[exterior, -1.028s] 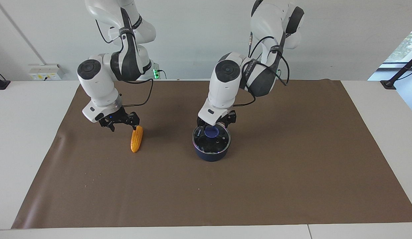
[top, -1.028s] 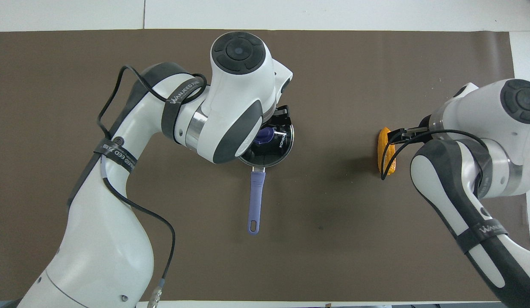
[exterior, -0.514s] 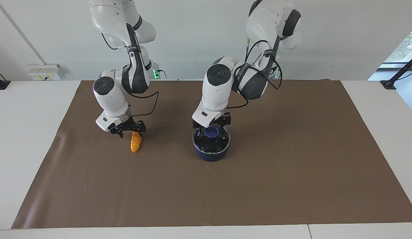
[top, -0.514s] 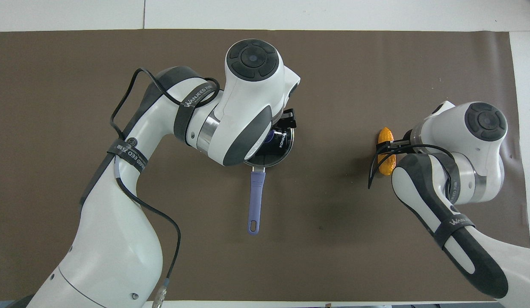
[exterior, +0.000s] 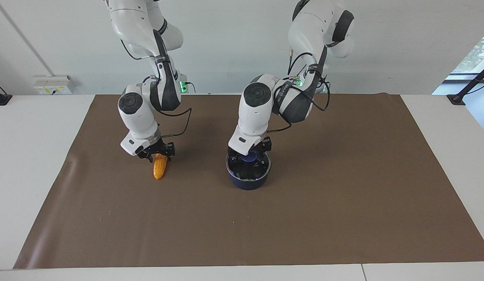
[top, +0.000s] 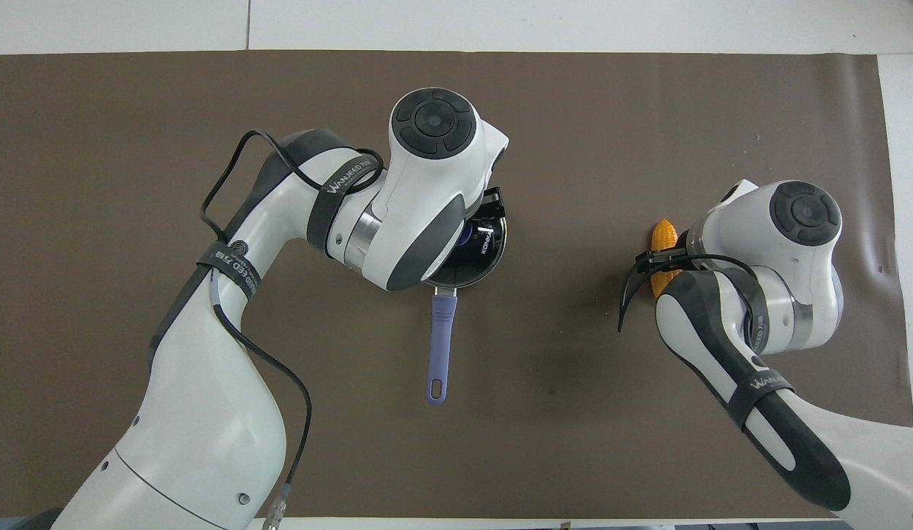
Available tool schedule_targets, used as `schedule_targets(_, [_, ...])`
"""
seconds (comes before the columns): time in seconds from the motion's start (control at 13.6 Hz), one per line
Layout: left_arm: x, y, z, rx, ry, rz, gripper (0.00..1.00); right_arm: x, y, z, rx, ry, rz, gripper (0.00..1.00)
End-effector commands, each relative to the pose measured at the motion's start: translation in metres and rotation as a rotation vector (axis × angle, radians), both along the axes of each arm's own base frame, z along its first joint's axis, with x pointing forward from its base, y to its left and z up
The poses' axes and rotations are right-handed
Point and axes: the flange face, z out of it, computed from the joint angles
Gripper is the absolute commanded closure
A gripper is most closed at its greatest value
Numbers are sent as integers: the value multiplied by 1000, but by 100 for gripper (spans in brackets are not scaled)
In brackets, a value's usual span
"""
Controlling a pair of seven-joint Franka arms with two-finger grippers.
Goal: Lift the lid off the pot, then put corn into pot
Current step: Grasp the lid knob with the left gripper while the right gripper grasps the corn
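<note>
The navy pot [exterior: 248,182] stands mid-mat with the glass lid [exterior: 253,172] on it. The pot's purple handle [top: 442,335] points toward the robots. My left gripper [exterior: 250,153] is down over the lid, its fingers open on either side of the blue knob [exterior: 250,157]. In the overhead view the left wrist hides most of the lid [top: 477,266]. The yellow corn [exterior: 159,169] lies on the mat toward the right arm's end. My right gripper [exterior: 157,153] is open and low over the corn's middle. Much of the corn shows in the overhead view.
A brown mat [exterior: 304,218] covers the white table [exterior: 31,156]. Nothing else stands on the mat. A wall socket box [exterior: 54,84] sits at the table's edge nearest the robots.
Both grippers have come down: the left one from just above the lid to around the knob, the right one sideways and down over the corn's middle. Pot, lid and corn have not moved.
</note>
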Motion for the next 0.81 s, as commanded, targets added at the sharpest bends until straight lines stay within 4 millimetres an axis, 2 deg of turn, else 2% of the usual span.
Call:
schedule_targets(0.0, [-10,4,7,18,-18,22,0,-8,-1,-4,13,-13,4,37])
schedule_targets(0.15, [-11,3,7,16,-18,35,0,-8,0,-3,13,-13,7,82])
schedule_targets(0.22, [-11,3,7,16,-18,35,0,-7,-1,-2,13,-10,4,100])
schedule_targets(0.51, [-12,3,5,14,-21,58,4,17,5,25,8,31,12,100])
schedule_targets(0.73, [-11,2,6,11,-25,62,4,44,12,71,6,80,16,100])
